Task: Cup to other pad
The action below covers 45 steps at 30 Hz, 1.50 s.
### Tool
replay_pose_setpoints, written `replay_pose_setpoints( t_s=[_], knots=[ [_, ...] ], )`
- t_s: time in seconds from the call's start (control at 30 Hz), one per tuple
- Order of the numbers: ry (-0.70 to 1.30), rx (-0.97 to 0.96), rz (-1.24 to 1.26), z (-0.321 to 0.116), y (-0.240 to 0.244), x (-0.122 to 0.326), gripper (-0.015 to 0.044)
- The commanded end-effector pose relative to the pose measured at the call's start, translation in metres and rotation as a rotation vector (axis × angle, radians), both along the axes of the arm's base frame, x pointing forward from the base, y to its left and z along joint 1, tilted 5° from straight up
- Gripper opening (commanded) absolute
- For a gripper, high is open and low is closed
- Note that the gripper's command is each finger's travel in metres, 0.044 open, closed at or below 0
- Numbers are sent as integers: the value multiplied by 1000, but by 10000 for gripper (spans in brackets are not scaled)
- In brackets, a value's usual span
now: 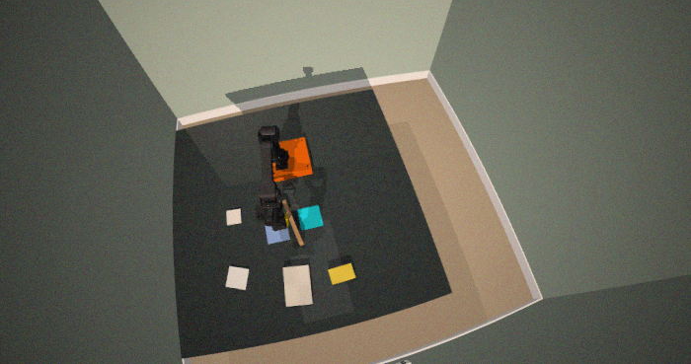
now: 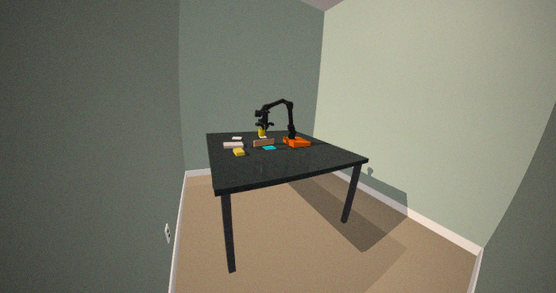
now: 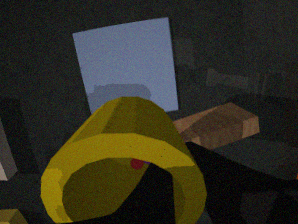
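gripper clamps yellow cup | one red marble visible, others hidden

Arm is matte black all over, slim tubular links with chunkier rounded joint housings. In the top view the arm reads as dark charcoal, boxy block at the shoulder end, narrower segments toward the wrist. Mounted on a flat bright orange base plate, rectangular, with a raised lip. Gripper is black too, a short crossbar body with two small fingers. Wrist view: fingers are plain dark slabs, flat-faced, no pads of another colour. Cables, screws and markings can't be made out at this resolution.
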<state>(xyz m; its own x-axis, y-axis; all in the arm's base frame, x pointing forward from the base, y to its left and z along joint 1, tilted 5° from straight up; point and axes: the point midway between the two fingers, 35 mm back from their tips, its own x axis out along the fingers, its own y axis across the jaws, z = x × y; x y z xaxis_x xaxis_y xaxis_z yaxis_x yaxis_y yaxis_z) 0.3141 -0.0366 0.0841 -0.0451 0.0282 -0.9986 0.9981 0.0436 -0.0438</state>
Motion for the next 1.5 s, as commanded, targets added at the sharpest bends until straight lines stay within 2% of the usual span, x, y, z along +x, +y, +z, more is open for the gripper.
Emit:
replay_pose_setpoints(
  t_s=[0.0,1.47],
  knots=[
    [0,5,-1,0,10,-3,0],
    [2,13,-1,8,107,-28,0]
  ],
)
